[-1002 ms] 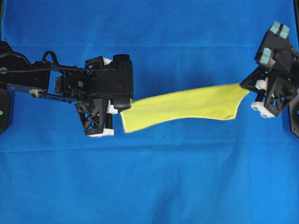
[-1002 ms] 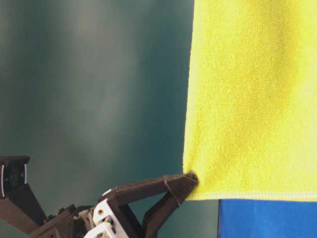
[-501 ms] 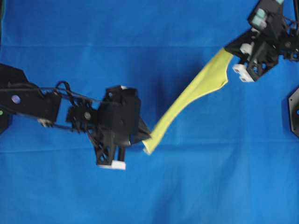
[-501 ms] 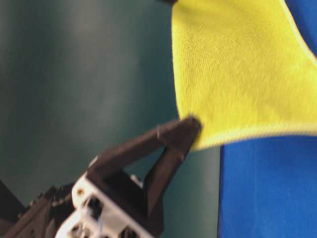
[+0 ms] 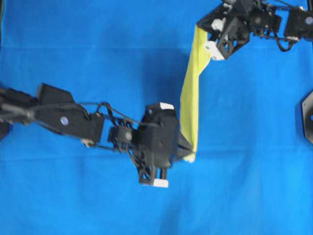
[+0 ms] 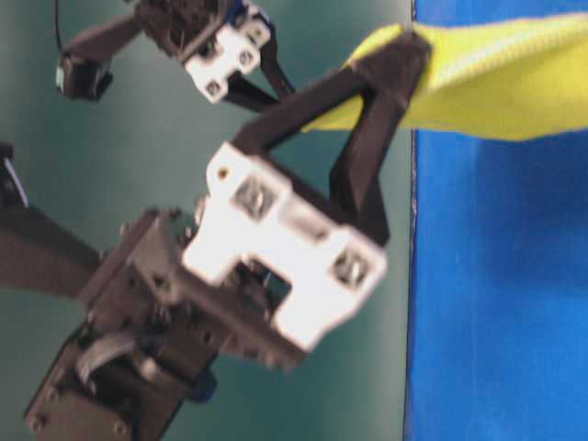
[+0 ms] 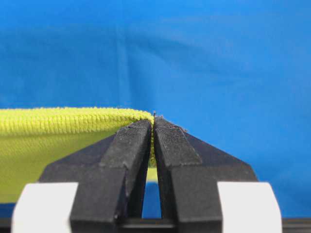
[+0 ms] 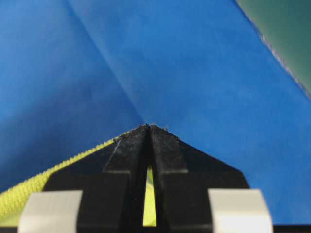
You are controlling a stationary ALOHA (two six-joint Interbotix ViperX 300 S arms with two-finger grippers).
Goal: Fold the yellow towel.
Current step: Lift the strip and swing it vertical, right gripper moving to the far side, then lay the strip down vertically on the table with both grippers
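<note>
The yellow towel hangs above the blue cloth as a narrow band stretched between both grippers, running from back to front. My left gripper is shut on its near end, and my right gripper is shut on its far end. In the left wrist view the jaws pinch the towel's hemmed edge. In the right wrist view the closed tips show the yellow towel between the fingers. At table level the left gripper grips the towel, with the right gripper behind it.
A large blue cloth covers the whole table. A black fixture sits at the right edge. A dark green wall lies past the cloth's edge.
The left gripper has swung right and towards the front, the right gripper left and towards the back. The towel has turned from lying left to right to running back to front.
</note>
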